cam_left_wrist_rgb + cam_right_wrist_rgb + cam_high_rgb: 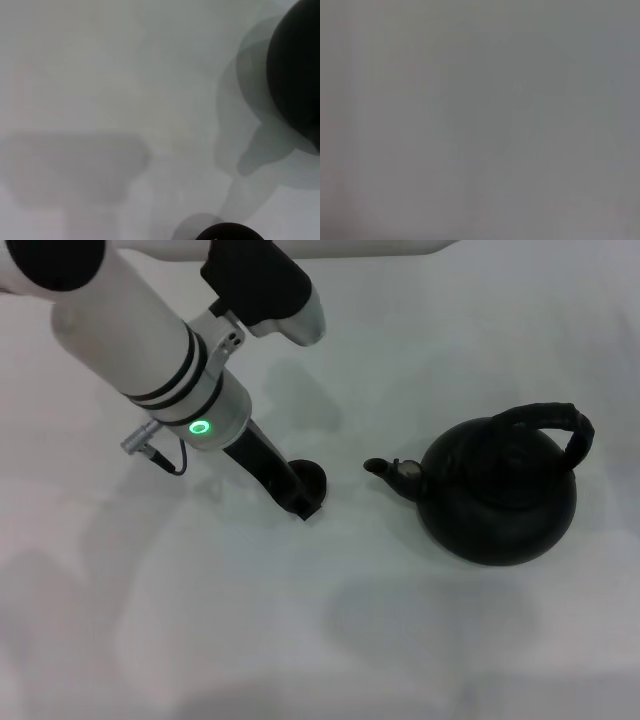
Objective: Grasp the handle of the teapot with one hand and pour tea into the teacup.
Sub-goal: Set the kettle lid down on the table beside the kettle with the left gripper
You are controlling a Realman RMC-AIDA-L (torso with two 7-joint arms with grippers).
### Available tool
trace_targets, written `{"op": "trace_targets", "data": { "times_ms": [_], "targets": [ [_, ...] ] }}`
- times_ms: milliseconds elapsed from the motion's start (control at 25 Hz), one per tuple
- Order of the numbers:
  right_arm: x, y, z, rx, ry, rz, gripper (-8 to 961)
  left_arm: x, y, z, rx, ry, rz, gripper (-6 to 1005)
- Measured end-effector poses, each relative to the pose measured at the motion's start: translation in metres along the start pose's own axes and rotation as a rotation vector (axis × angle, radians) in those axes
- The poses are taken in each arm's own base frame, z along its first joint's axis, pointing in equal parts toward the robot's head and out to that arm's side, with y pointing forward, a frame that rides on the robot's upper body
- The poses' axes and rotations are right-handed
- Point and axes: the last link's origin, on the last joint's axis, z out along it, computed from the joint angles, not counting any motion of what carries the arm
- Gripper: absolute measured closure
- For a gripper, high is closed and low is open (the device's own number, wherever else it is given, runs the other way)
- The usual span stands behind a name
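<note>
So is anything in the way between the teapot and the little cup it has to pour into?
Nothing stands on the table between the teapot and the teacup; its spout points across bare surface toward the cup. But the left tool is down right at the cup, partly covering it in the head view.

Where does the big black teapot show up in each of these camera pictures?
Head view: the teapot sits at right of centre on the white table, spout pointing toward the left hand.
Left wrist view: only its round black body shows, at the picture's upper right edge.
Right wrist view: not in it; only blank grey surface.
Shared landmark: the teacup, seen as a dark rim at the left wrist picture's bottom edge.
</note>
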Motion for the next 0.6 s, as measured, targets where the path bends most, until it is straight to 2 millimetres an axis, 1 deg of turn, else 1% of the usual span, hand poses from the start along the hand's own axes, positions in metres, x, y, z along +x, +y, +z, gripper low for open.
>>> {"op": "trace_targets", "data": {
  "times_ms": [600],
  "targets": [
    [-0.0003,0.0001,0.0005,0.001,-0.001,0.0,82,0.0008,0.0009,0.0011,0.005,-0.005,0.001,302]
  ]
}}
